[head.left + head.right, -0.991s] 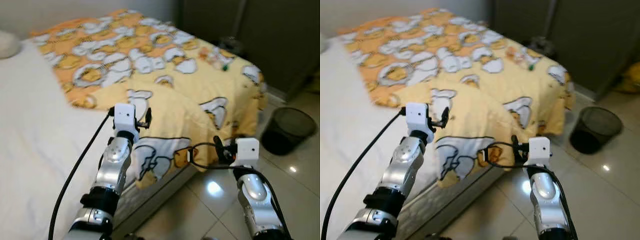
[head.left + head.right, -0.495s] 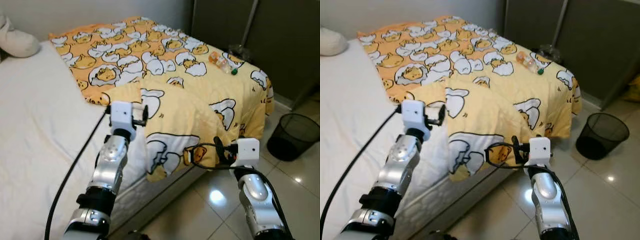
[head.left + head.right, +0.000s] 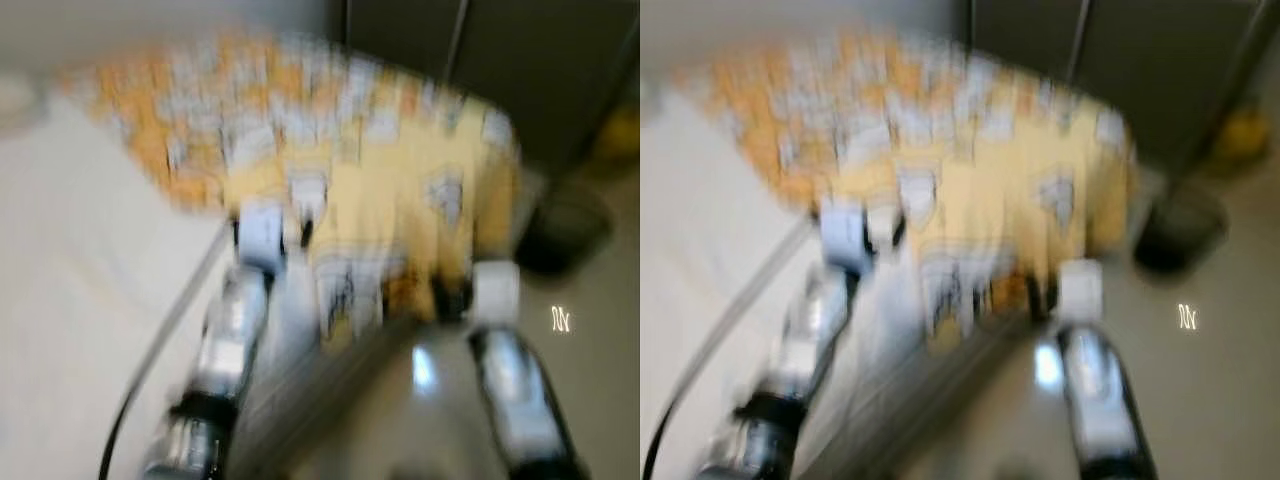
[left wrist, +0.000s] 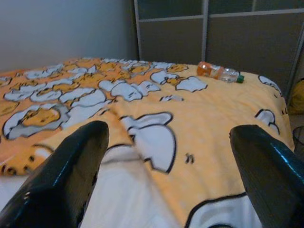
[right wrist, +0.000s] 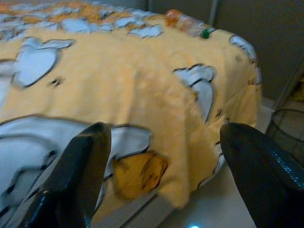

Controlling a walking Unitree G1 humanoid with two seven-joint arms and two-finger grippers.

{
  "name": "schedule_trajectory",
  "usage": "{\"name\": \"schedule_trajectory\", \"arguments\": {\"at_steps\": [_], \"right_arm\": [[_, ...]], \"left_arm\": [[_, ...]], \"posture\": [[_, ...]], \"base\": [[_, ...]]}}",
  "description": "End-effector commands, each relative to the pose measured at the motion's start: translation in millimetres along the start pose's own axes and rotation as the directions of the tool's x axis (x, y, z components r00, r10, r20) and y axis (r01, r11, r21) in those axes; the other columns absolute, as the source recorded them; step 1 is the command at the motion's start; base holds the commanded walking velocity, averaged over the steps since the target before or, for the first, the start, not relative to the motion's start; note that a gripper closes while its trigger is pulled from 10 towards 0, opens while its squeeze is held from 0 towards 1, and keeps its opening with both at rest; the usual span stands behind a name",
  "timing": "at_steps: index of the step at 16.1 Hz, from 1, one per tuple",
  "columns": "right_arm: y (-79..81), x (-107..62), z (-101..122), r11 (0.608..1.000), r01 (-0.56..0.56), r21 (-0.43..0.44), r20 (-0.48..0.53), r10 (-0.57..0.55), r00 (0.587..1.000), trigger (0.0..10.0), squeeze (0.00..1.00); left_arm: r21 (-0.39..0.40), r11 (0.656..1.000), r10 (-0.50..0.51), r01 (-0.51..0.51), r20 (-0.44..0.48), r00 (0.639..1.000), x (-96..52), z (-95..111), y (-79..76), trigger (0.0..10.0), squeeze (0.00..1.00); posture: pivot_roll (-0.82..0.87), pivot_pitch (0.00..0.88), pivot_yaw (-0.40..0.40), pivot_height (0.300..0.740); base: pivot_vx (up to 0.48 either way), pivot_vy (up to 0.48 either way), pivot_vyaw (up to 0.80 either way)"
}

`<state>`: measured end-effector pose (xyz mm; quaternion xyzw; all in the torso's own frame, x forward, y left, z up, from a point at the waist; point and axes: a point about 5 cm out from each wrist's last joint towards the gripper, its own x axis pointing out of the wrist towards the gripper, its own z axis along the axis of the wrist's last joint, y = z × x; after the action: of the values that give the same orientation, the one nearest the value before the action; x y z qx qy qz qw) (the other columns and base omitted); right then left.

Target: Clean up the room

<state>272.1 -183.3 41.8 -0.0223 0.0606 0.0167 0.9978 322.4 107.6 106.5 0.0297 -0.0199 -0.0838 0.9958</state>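
A bed with a pale sheet (image 3: 70,260) stands on a glossy tiled floor (image 3: 1200,400), and both head views are heavily smeared by motion, so fine detail there cannot be read. Nearest the camera, the two silver arms reach forward: the left gripper (image 4: 175,166) hangs over the edge of the blanket with its black fingers (image 4: 71,175) spread wide and nothing between them, and the right gripper (image 5: 166,175) is held lower, beside the bed's side where the cloth drapes toward the floor, its fingers (image 5: 261,171) likewise wide apart and empty. Beyond them spreads a yellow-orange blanket (image 4: 199,118) printed with white egg-like cartoon figures, rumpled, one flap folded back over itself. Farther on, near the bed's far corner, a plastic bottle (image 4: 218,72) with an orange label and a green cap lies on its side on the blanket. A dark mesh waste bin (image 5: 287,128) stands on the floor past the bed's corner. Behind everything run dark grey closet panels (image 4: 237,38).
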Motion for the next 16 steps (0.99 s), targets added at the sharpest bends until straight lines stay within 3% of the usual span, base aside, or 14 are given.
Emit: {"name": "schedule_trajectory", "arguments": {"at_steps": [1, 5, 6, 9, 11, 16], "right_arm": [[-5.2, 4.6, 6.6, 1.000, 0.015, -0.001, 0.018, -0.015, 1.000, 10.0, 0.00], [-3.6, 24.9, 2.6, 0.998, -0.033, 0.046, -0.103, 0.038, 0.994, 10.0, 0.00], [-3.9, 33.1, 4.8, 0.998, -0.062, 0.008, -0.134, 0.063, 0.989, 10.0, 0.00], [-16.5, 40.4, 19.0, 1.000, -0.026, -0.003, -0.076, 0.025, 0.997, 10.0, 0.00], [-13.0, 41.3, 19.2, 0.999, -0.045, 0.000, -0.068, 0.045, 0.997, 10.0, 0.00], [-4.3, 42.0, 16.6, 0.996, -0.093, 0.013, -0.076, 0.094, 0.993, 10.0, 0.00]], "left_arm": [[-0.001, 1.000, 0.011, -0.011, 0.009, 1.000, 1.7, 3.8, -1.0, 10.0, 0.00], [-0.009, 1.000, 0.028, -0.027, 0.027, 0.999, -1.3, 11.8, -6.6, 10.0, 0.00], [0.016, 1.000, 0.025, -0.025, 0.040, 0.999, -4.2, 15.3, -6.3, 10.0, 0.00], [0.049, 0.998, 0.045, -0.046, 0.028, 0.999, -9.3, 13.0, 2.6, 10.0, 0.00], [0.006, 0.996, 0.088, -0.088, 0.001, 0.996, -10.2, 10.2, 8.2, 10.0, 0.00], [-0.002, 0.996, 0.088, -0.088, 0.010, 0.996, -14.2, 14.1, 0.4, 10.0, 0.00]], "posture": [[-0.17, 0.000, 0.080, 0.740], [-0.15, 0.000, 0.096, 0.740], [-0.14, 0.000, 0.093, 0.740], [-0.11, 0.000, 0.082, 0.740], [-0.10, 0.000, 0.078, 0.740], [-0.10, 0.000, 0.064, 0.740]], "base": [[0.311, -0.360, 0.58], [0.202, -0.126, 0.00], [0.000, 0.000, 0.00], [0.000, 0.000, 0.21], [0.000, -0.193, 0.56], [0.000, -0.439, 0.49]]}}
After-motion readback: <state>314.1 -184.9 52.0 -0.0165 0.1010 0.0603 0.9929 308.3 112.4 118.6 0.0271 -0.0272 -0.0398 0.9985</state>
